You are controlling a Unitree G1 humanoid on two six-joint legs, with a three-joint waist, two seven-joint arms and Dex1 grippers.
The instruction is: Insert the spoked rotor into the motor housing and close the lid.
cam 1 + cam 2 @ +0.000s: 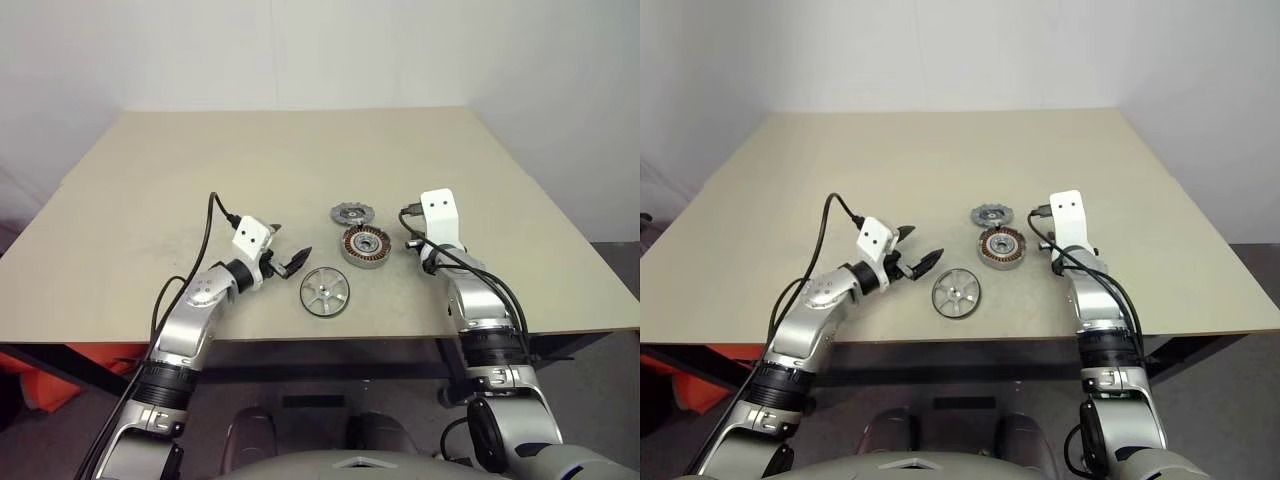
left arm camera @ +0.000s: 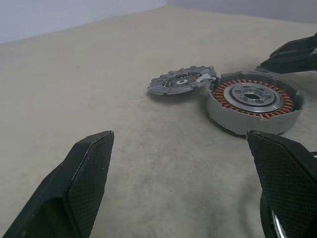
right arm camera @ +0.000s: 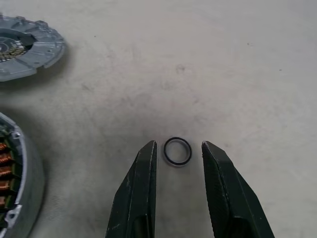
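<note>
Centrally on the tan table [image 1: 150, 200] sits the motor housing [image 1: 365, 246], copper windings up. Just behind it, slightly toward the robot's left, lies the lid [image 1: 351, 213], apart from it. Nearer the robot and to its left lies the spoked rotor [image 1: 325, 293], flat. Left of the rotor hovers the left gripper [image 1: 286, 250], spread wide, holding nothing. Right of the housing the right gripper [image 3: 179, 148] stands partly open, empty, a small black ring [image 3: 177, 151] lying between its fingertips.
</note>
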